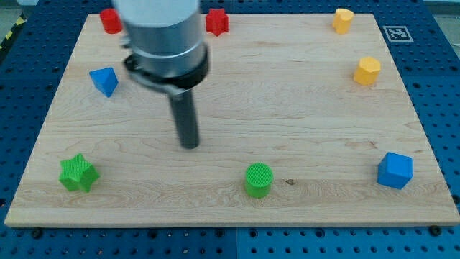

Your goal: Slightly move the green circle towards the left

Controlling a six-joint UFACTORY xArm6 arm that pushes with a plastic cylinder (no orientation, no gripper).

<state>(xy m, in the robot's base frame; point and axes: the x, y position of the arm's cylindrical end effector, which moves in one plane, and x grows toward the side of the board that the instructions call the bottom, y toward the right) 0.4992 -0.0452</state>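
Near the bench (215,216) bottom edge, the green circle (259,179) stands between the green star (77,173) and the blue cube (394,170). My tip (189,145) sits up-left of it, apart. My gripper shows.

Board left of green circle (259,179) lies open (until green star (77,173)).

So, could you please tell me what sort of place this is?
Probably a robotics lab bench: a wooden board on a blue perforated table, small coloured blocks like the green circle, and a fiducial tag.
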